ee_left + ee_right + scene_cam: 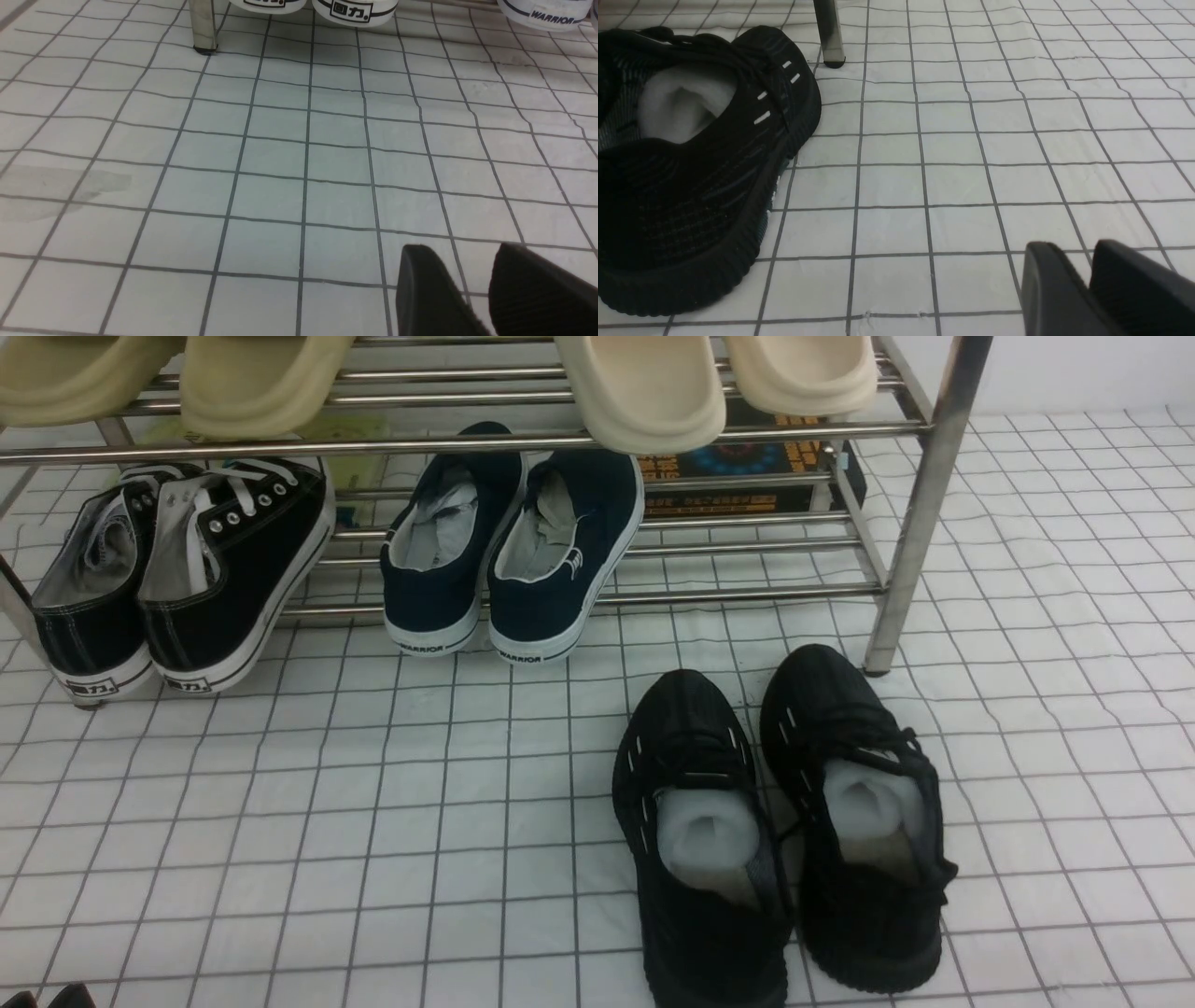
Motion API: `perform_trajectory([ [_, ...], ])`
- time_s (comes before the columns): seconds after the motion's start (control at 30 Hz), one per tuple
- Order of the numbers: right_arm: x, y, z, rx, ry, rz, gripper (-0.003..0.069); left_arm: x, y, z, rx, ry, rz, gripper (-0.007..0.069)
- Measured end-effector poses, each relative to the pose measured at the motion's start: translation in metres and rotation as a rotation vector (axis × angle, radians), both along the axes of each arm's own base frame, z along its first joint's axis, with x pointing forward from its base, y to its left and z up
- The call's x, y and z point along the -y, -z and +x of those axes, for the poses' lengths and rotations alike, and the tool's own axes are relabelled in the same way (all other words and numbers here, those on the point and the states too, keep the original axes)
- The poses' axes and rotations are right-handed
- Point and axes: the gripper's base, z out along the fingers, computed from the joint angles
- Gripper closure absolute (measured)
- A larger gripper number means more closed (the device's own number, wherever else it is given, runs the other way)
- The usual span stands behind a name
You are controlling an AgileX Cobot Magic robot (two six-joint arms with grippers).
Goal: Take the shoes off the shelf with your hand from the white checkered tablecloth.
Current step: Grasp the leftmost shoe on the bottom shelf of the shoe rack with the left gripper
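I read WARRIOR on the heel soles of both navy slip-ons (560,560). I read 回力 on the heel tags of the black canvas sneakers (233,588). Print on the dark box (747,467): illegible.

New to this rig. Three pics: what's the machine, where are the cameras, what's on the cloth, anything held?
A two-armed robot; each arm ends in jaws. The wide picture looks forward from between the arms; the other two come from wrist cameras, so the dark shapes in their corners are each arm's own jaws. A chrome shelf stands on a checkered tablecloth. Its lower bars carry black canvas sneakers and navy slip-ons; beige slippers sit on top. A pair of black knit sneakers lies on the cloth in front. Nothing is held: the left jaws stand apart over bare cloth; the right jaws are close together, nothing between them.
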Motion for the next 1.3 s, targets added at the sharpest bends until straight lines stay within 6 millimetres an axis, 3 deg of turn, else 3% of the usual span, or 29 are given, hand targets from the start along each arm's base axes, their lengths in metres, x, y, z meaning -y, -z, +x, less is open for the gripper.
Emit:
perform_trajectory([
  [0.47,0.000,0.000,0.000,0.000,0.000,0.000,0.0498,0.001,-0.001,0.000,0.007,-0.004,-0.034,0.0385],
  [0.53,0.000,0.000,0.000,0.000,0.000,0.000,0.0496,0.003,-0.002,0.001,0.023,-0.017,-0.184,0.0385],
  [0.63,0.000,0.000,0.000,0.000,0.000,0.000,0.0492,0.009,-0.008,0.002,0.071,-0.045,-0.556,0.0385],
  [0.67,0.000,0.000,0.000,0.000,0.000,0.000,0.0492,0.009,-0.009,0.002,0.074,-0.051,-0.594,0.0385],
  [0.7,0.000,0.000,0.000,0.000,0.000,0.000,0.0489,0.011,-0.013,0.003,0.099,-0.067,-0.801,0.0385],
  [0.77,0.000,0.000,0.000,0.000,0.000,0.000,0.0484,0.012,-0.016,0.003,0.117,-0.084,-0.978,0.0385],
  [0.9,0.000,0.000,0.000,0.000,0.000,0.000,0.0479,0.009,-0.025,0.004,0.210,-0.088,-1.131,0.0385],
  [1.07,0.000,0.000,0.000,0.000,0.000,0.000,0.0473,-0.001,-0.044,0.002,0.456,-0.067,-1.173,0.0393],
  [1.17,0.000,0.000,0.000,0.000,0.000,0.000,0.0468,-0.006,-0.061,-0.002,0.604,-0.045,-1.167,0.0437],
  [1.3,0.000,0.000,0.000,0.000,0.000,0.000,0.0461,-0.005,-0.108,-0.005,0.667,-0.013,-0.915,0.0543],
])
